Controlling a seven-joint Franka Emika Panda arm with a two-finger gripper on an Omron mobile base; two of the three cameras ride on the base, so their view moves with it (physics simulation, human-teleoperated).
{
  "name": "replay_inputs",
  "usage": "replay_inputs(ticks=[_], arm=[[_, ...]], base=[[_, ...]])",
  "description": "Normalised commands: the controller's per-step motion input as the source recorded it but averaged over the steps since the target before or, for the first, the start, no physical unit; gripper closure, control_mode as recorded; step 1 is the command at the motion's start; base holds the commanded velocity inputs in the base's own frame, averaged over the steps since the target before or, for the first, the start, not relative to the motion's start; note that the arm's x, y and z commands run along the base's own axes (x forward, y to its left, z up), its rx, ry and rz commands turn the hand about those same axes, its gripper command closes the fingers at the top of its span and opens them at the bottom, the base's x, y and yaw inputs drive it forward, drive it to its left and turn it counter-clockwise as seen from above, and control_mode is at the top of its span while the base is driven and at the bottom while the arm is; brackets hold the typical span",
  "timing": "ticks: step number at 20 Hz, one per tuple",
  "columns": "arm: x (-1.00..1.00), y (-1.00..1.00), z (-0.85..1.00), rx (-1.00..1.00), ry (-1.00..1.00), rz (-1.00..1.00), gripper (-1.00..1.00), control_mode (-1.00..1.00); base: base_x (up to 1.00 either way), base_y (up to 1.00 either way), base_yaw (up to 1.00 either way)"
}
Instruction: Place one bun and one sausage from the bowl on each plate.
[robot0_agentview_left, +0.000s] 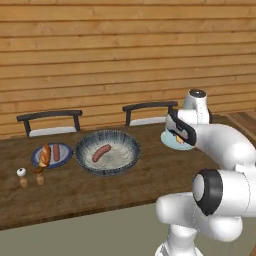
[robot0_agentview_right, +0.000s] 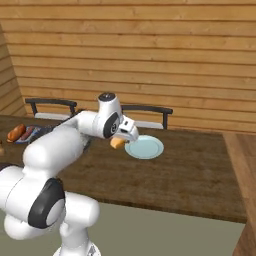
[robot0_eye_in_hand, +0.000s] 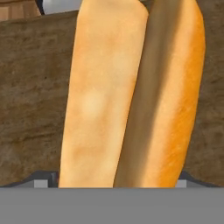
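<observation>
Bun (robot0_eye_in_hand: 131, 96), light, soft and easily crushed, sits lengthwise between the widely spread jaws of the gripper (robot0_agentview_right: 120, 142), apparently held (contact points are hidden), just beside the pale plate (robot0_agentview_right: 146, 148). Grip its long sides gently. Wooden table (robot0_agentview_left: 75, 192) is flat; chairs (robot0_agentview_left: 50, 120) and plank wall stand behind.

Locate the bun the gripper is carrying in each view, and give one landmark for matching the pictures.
Left base view: bun right of centre, at the gripper, over the pale plate.
Right base view: just left of centre, below the gripper, beside the pale plate's left rim.
Hand view: close up, upright down the middle.
Shared landmark: the pale plate, in both base views.
</observation>
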Motion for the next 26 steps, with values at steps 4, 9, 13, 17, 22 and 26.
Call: replay_inputs(ticks=[4, 9, 13, 17, 22, 26], arm=[[0.96, -0.98, -0.24, 0.00, 0.08, 0.26, 1.00, -1.00], [0.49, -0.50, -0.35, 0.00, 0.15, 0.08, 1.00, -1.00], [0.46, 0.18, -0.34, 0.00, 0.06, 0.01, 1.00, -1.00], [0.63, 0.49, -0.36, 0.00, 0.07, 0.00, 1.00, -1.00], [0.19, 0.28, -0.38, 0.00, 0.10, 0.00, 1.00, -1.00], [0.00, 0.00, -0.18, 0.00, 0.01, 0.00, 1.00, -1.00]], base=[[0.00, 0.00, 0.00], [0.00, 0.00, 0.00], [0.00, 0.00, 0.00], [0.00, 0.00, 0.00], [0.00, 0.00, 0.00], [0.00, 0.00, 0.00]])
